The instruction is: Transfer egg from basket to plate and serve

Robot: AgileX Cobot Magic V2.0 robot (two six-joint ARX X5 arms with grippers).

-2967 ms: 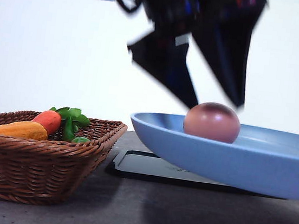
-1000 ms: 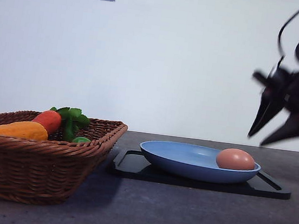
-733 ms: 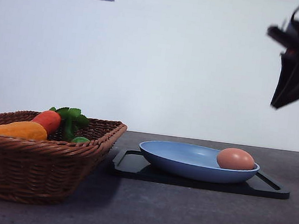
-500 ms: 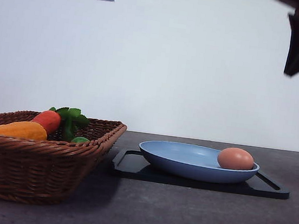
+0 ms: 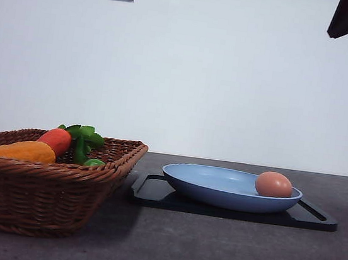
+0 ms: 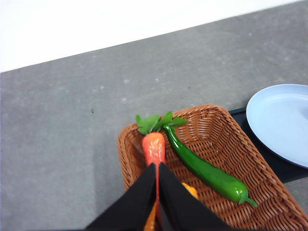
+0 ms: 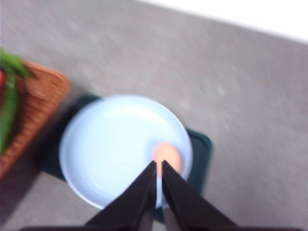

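The egg [image 5: 274, 185] lies at the plate's [image 5: 217, 192] three o'clock rim, on the black tray [image 5: 153, 194]; a jolt could roll it off. Left gripper [image 6: 157, 169] and right gripper [image 7: 159, 166] are pinched together, holding nothing

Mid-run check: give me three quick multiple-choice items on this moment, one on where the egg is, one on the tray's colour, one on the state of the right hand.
1. Where is the egg?
A. In the basket
B. On the plate, near its right rim
C. On the bare table

2. What colour is the tray under the plate?
A. Black
B. White
C. Red

3. How is the right hand?
A. Shut on the egg
B. Wide open
C. Shut and empty

Key: 1 B, the egg lies on the plate, not in the basket. 2 A, the tray is black. 3 C, the right hand has fingers together, holding nothing.
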